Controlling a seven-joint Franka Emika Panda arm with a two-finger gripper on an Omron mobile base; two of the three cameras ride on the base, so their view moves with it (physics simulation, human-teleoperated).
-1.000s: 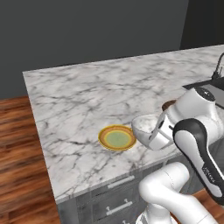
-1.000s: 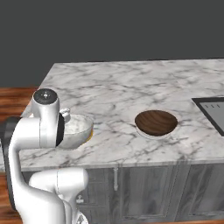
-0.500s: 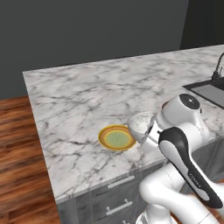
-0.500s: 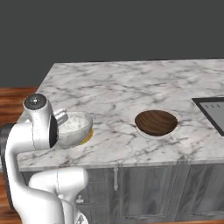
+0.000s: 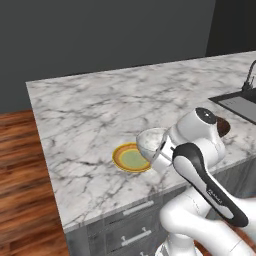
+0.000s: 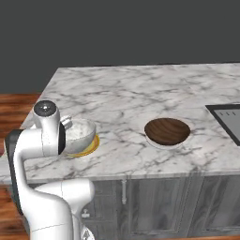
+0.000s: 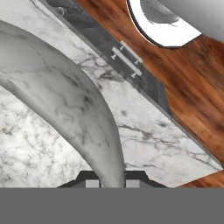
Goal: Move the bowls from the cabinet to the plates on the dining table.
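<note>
Hand view: the marble bowl (image 7: 65,100) is gripped at its rim by the jaws, at lower centre. Left base view: it is held over the yellow plate (image 5: 127,159) on the tabletop (image 5: 90,110). No writing is readable.

I stand at the near edge of the counter (image 6: 140,93), my arm rising from below it. My pincer (image 7: 111,181) grips the rim of one bowl (image 6: 79,133), its wall pinched between the two tips, and the bowl hangs tilted over the right side of a plate (image 5: 127,159) lying near the counter's front edge. In the right base view this bowl and plate sit at the left, just beside my arm. The other bowl (image 6: 167,131) rests on a second plate (image 6: 161,144) to the right, well apart from the first. A sink (image 5: 239,104) is sunk into the counter further right. Drawers (image 5: 131,225) front the counter below, with floor (image 5: 22,180) to the left.
</note>
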